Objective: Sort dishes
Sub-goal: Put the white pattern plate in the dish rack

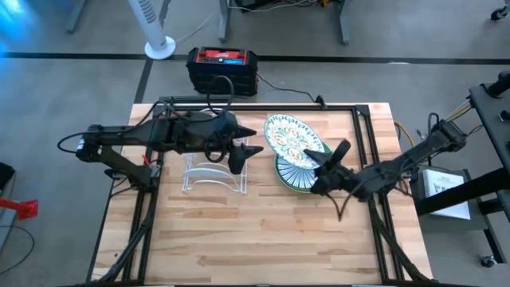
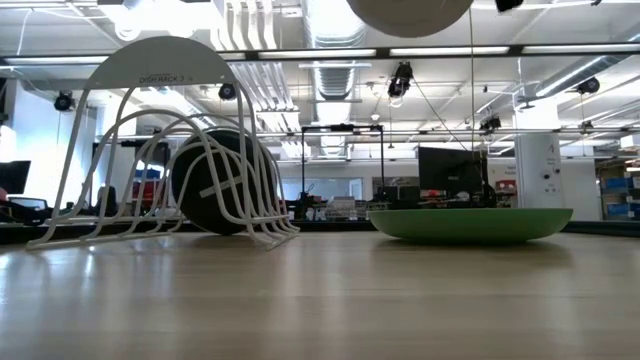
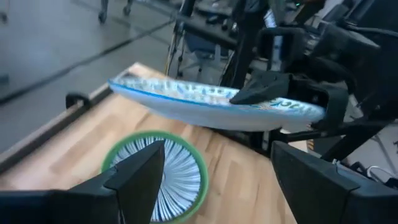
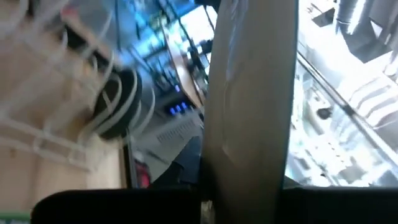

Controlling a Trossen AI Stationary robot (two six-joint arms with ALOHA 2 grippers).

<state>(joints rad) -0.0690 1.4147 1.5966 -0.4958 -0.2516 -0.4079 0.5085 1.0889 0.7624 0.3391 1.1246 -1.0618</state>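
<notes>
My right gripper (image 1: 323, 165) is shut on the yellowish patterned plate (image 1: 287, 134) and holds it in the air above the green-rimmed plate at the table's middle right. The green-rimmed white plate with blue radial lines (image 3: 163, 176) lies on the table. A dark round plate (image 2: 218, 182) stands on edge in the white wire rack (image 1: 211, 177) at the middle left. My left gripper (image 1: 249, 153) hangs open and empty just right of the rack, facing the green-rimmed plate. My right gripper pinches the patterned plate's rim (image 3: 292, 109) on its right, near side, with one finger (image 3: 261, 94) on the upper face and the other below. The fingers come level from the table's right. The plate is lifted clear of the green-rimmed plate, tilted a little.
A black and red box (image 1: 221, 65) sits just beyond the table's far edge, and a white fan base (image 1: 159, 48) stands on the floor. Black frame rails (image 1: 362, 135) run along the table's sides. Bare wood (image 1: 255, 239) lies toward the near edge.
</notes>
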